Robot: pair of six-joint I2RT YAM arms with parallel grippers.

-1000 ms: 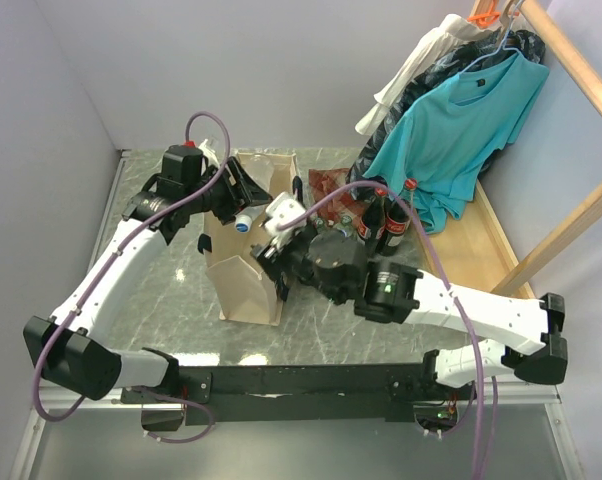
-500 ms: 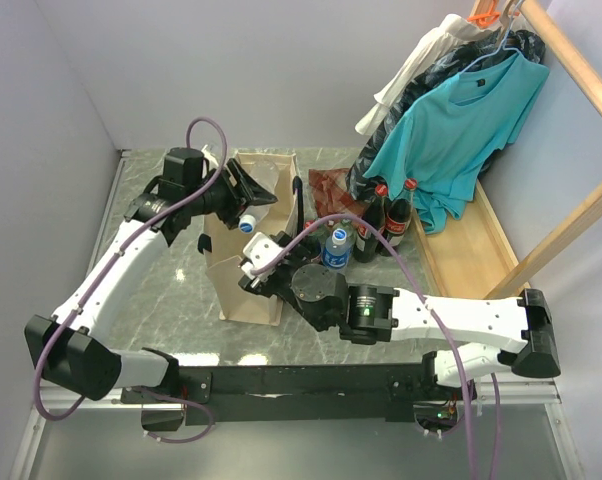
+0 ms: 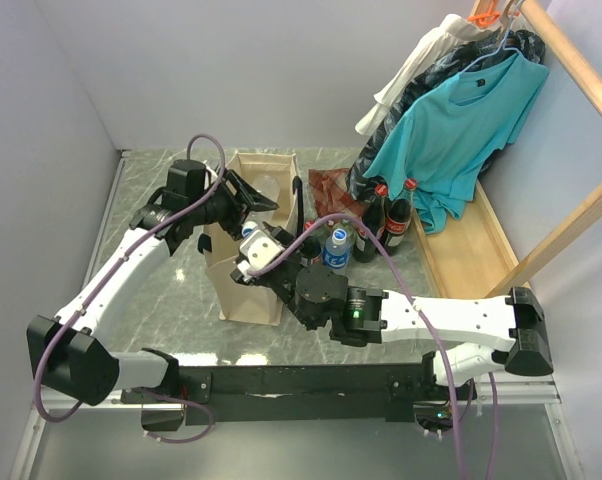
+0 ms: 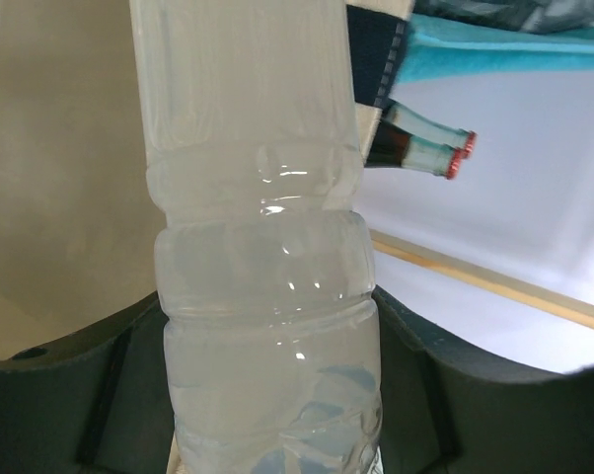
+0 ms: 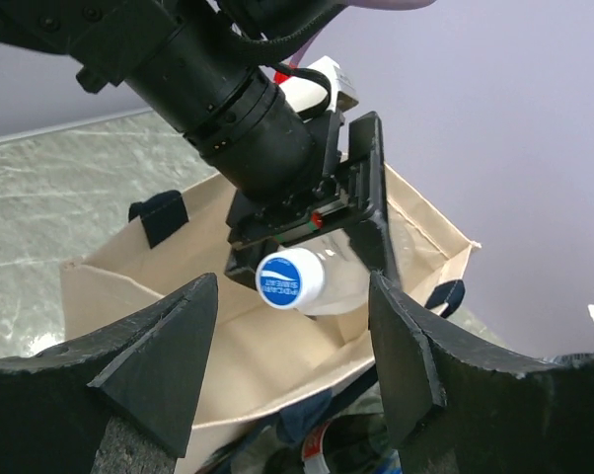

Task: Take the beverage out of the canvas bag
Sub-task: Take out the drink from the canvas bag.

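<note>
The beige canvas bag (image 3: pixel 249 285) stands upright on the marble table, navy handles at its rim; its open mouth shows in the right wrist view (image 5: pixel 277 365). My left gripper (image 3: pixel 253 205) is shut on a clear cloudy bottle (image 4: pixel 262 247) with a white and blue cap (image 5: pixel 289 278), held over the bag's mouth. The cap end (image 3: pixel 249 231) points toward my right arm. My right gripper (image 5: pixel 295 346) is open and empty, its fingers (image 5: pixel 159 351) spread on both sides of the cap, a short way in front of it.
A water bottle (image 3: pixel 335 248) and dark red-capped soda bottles (image 3: pixel 391 218) stand right of the bag, by a reddish cloth (image 3: pixel 329 183). A teal shirt (image 3: pixel 459 130) and other clothes hang on a wooden rack at the right. Walls close the left and back.
My right arm has shifted slightly left and its open gripper still faces the bottle's cap. My left gripper has shifted slightly right with the bottle.
</note>
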